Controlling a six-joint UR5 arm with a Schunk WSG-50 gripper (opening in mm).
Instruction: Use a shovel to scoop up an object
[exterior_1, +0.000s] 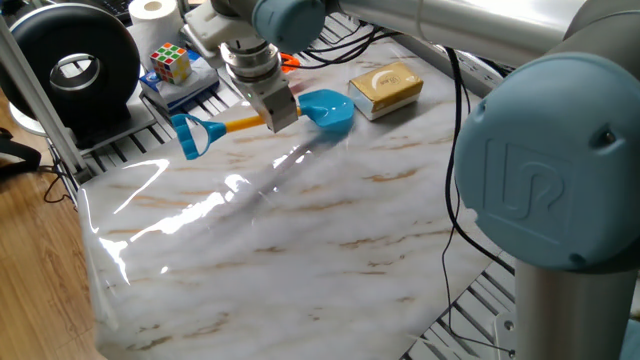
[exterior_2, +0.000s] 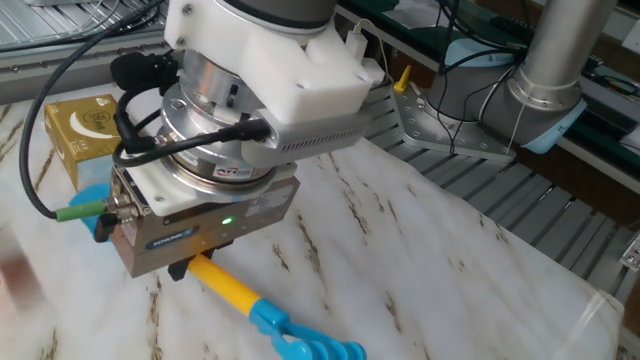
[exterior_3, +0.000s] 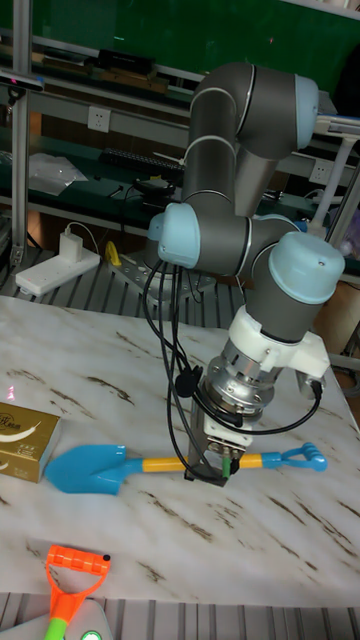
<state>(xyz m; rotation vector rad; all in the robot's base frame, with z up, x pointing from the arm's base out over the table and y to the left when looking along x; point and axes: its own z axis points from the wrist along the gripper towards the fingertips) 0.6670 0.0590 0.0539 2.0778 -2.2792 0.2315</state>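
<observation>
Shovel in hand, blade nearly at the block

In the tall fixed view, left to right: the tan-yellow block lies at the left edge of the marble surface; the shovel has its light-blue blade tip just beside the block, then the gripper clamped on the orange-yellow shaft, then the D-loop handle. The pickup looks done; sliding the blade under the block remains (contact cannot be told). Little room lies beyond the block, so a push may shove it off; rightward the surface lies open.
</observation>
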